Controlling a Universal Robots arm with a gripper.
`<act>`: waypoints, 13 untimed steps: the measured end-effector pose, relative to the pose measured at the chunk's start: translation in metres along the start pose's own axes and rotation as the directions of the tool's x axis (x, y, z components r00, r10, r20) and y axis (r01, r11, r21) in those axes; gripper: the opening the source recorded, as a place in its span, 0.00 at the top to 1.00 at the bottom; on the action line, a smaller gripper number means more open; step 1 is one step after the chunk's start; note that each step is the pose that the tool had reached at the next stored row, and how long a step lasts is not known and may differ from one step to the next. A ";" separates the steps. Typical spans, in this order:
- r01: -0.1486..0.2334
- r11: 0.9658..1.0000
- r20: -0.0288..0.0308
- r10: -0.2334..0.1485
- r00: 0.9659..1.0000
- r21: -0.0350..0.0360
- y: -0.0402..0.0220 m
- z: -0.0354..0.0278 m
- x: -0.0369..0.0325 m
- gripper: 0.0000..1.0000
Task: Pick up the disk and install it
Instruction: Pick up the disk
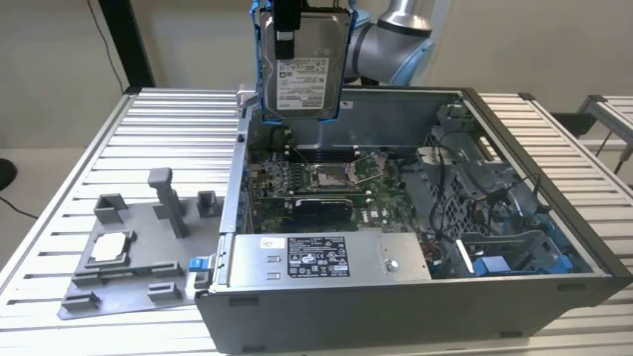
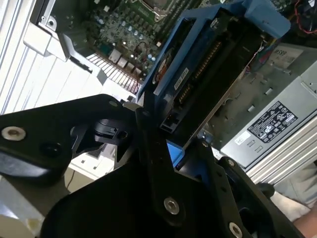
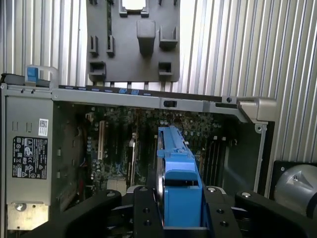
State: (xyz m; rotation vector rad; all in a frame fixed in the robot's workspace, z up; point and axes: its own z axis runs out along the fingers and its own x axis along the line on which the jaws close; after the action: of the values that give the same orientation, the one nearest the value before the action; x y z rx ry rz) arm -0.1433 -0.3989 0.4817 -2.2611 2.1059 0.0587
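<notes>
In the exterior view, a pale wall closed off the room at the back, and a black post stood against it at that view's left. A table of ribbed metal slats filled the foreground. At its left end lay a grey plastic tray with upright pegs, and on it rested a small square silvery chip. Just beside the tray sat an open computer case, with its green circuit board showing and a grey power box along the near wall.

Above the case's far left corner hung the disk, upright, its white label facing the camera and its blue frame around the edges. It seemed to be clear of the case, though the angle made that hard to judge. The gripper had its black fingers pressed against both sides of the blue frame, pinching the disk over the open case. The silver and blue arm rose behind it. At the exterior view's far right stood a second slatted table.
</notes>
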 end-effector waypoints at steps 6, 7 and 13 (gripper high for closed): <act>0.000 1.000 0.000 0.000 1.000 0.003 -0.0136 0.0001 0.0010 1.00; 0.000 1.000 0.000 0.000 1.000 0.003 -0.0155 0.0001 0.0011 1.00; 0.000 1.000 -0.001 0.000 1.000 0.006 -0.0258 0.0001 0.0018 1.00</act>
State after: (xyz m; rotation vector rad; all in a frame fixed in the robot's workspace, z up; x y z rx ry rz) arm -0.1174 -0.3989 0.4818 -2.2586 2.1033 0.0521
